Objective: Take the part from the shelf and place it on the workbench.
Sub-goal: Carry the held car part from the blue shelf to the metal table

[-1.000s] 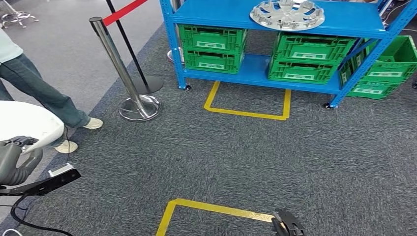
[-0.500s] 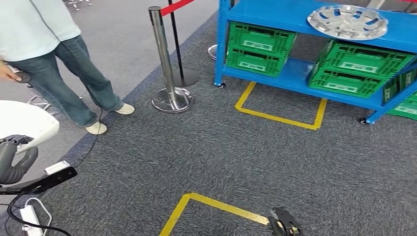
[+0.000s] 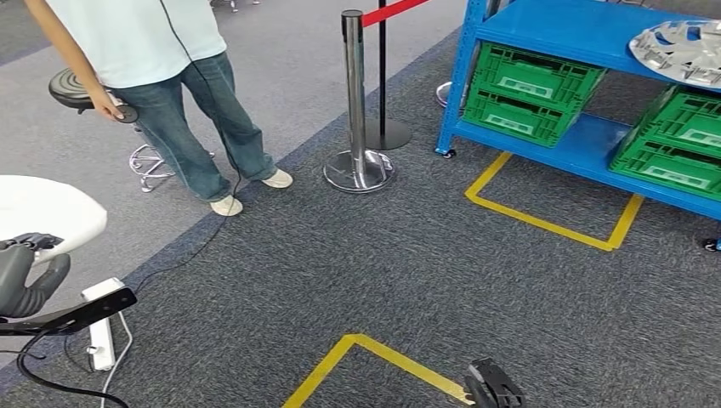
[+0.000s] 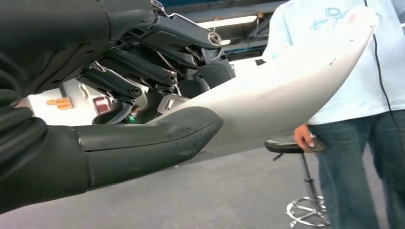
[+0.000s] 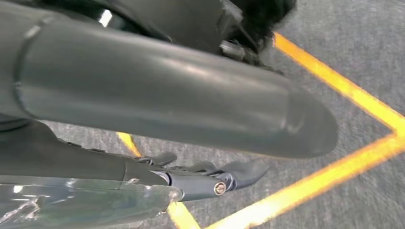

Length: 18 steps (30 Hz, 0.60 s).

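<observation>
A curved white part (image 3: 42, 212) sits at the left edge of the head view, and my left hand (image 3: 24, 282) holds it from below. In the left wrist view the part (image 4: 296, 90) is a long white shell, with the grey thumb (image 4: 157, 138) on one face and dark fingers (image 4: 157, 62) on the other. My right hand (image 3: 491, 387) hangs low over the carpet, near a corner of yellow floor tape. Its thumb (image 5: 191, 95) and fingers (image 5: 215, 179) lie apart with nothing between them. The blue shelf (image 3: 587, 25) stands at the far right.
Green crates (image 3: 531, 89) fill the shelf and a silver hubcap (image 3: 684, 47) lies on top. A chrome stanchion (image 3: 355, 110) with red tape stands left of it. A person (image 3: 170, 85) stands beside a stool (image 3: 81, 89). A power strip (image 3: 100, 327) and cable lie on the floor.
The camera has swung left, so the shelf and stanchion slide to the right and the person comes further into view. Both hands keep their places, and the left still holds the white part.
</observation>
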### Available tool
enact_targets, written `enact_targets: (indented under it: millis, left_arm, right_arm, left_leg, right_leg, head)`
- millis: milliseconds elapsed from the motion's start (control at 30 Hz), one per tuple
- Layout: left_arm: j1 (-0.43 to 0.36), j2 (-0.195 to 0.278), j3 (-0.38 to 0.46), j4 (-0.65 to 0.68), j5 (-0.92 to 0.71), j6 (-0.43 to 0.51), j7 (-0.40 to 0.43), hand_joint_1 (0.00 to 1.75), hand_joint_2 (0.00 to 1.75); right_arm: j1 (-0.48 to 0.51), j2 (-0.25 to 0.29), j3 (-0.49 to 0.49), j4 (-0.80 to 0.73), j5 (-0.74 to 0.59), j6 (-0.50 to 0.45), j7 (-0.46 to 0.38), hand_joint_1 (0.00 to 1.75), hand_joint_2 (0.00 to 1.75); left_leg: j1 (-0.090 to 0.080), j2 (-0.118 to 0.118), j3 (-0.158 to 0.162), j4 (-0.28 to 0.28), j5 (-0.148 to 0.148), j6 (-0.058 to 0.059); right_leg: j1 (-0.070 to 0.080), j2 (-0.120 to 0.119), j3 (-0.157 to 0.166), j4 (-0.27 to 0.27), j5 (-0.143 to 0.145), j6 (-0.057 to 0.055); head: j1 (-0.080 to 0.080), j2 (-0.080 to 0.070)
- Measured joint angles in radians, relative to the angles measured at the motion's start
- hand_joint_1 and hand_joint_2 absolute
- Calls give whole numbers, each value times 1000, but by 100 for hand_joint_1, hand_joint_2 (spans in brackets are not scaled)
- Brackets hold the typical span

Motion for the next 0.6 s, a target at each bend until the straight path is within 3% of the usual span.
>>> enact_targets:
  millis: [67,133,167,233,300,367,433,500,567,600]
  left_arm:
    - [-3,1,1,0,-4,-1,7,159,175]
    - [0,0,2,1,-7,-3,12,159,175]
    - [4,0,4,2,-8,-4,13,159,175]
    - [11,0,13,2,-9,-4,14,159,175]
    - [13,0,24,2,-9,-4,14,159,175]
    - [15,0,31,2,-9,-4,14,159,175]
    - [21,0,41,2,-8,-4,14,159,175]
    - [26,0,53,1,-7,-4,13,159,175]
    - [27,-1,62,0,-4,-5,11,159,175]
    - [28,-2,66,0,-2,-6,10,159,175]
  right_arm:
    - [0,0,0,0,-2,-1,0,0,0]
    - [3,0,0,0,-3,-2,0,0,0]
    - [3,0,0,0,-3,-1,0,0,0]
    - [2,0,0,0,-3,0,1,0,0]
    - [-1,0,0,0,-3,2,1,0,0]
    - [-1,0,0,0,-3,3,1,0,0]
    - [-2,3,0,0,-3,5,3,0,0]
    - [-3,5,0,0,-3,7,3,0,0]
    - [-3,6,0,0,-3,7,5,0,0]
    - [-1,6,0,-1,-3,8,7,0,0]
  left_leg:
    - [-2,54,-50,109,-60,-6]
    - [-1,66,-104,227,-106,-9]
    - [-1,67,-113,248,-105,-9]
    - [-2,78,-74,178,-56,-5]
    - [-9,126,-3,45,-6,2]
    - [-18,154,30,-24,5,11]
    - [-20,132,28,-33,7,22]
    - [-16,108,29,-38,13,34]
    - [-12,85,30,-41,16,43]
    - [-11,72,29,-41,17,46]
  right_leg:
    - [3,-24,0,-2,1,-9]
    - [7,-52,-1,-2,0,-12]
    - [8,-66,-1,-2,-1,-13]
    - [10,-91,0,-2,-2,-13]
    - [14,-113,1,0,-5,-10]
    - [19,-135,2,0,-9,-3]
    - [20,-157,5,-2,-12,5]
    - [16,-124,-4,23,-32,15]
    - [13,-62,-50,128,-89,21]
    - [13,-47,-82,198,-120,22]
  head:
    - [-4,0]
    - [-4,0]
    - [-5,0]
    - [-4,0]
    - [-5,0]
    - [-4,0]
    - [-3,0]
    - [-2,0]
    - [3,0]
    - [4,0]
